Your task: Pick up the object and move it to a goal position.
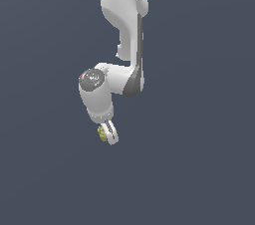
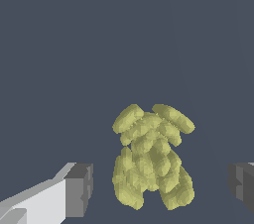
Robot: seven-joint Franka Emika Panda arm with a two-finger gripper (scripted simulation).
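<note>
The white arm (image 1: 124,30) comes down from the top of the exterior view, bends at a grey-capped joint (image 1: 91,79), and then angles its last link downward and slightly toward the exterior view's right, ending in the gripper (image 1: 107,134). In that view the object (image 1: 102,134), a small yellow-green knobbly cluster, sits right at the fingertips, partly hidden by one white finger (image 1: 112,133). The wrist view shows the same lumpy cluster (image 2: 152,156) lying in the space between the two fingers, whose dark grey pads (image 2: 79,190) stand on either side of it. There is a visible gap between each pad and the object, so the gripper is spread apart and not pressing on anything. The plain blue-grey backdrop (image 1: 199,169) fills the background in both views.
</note>
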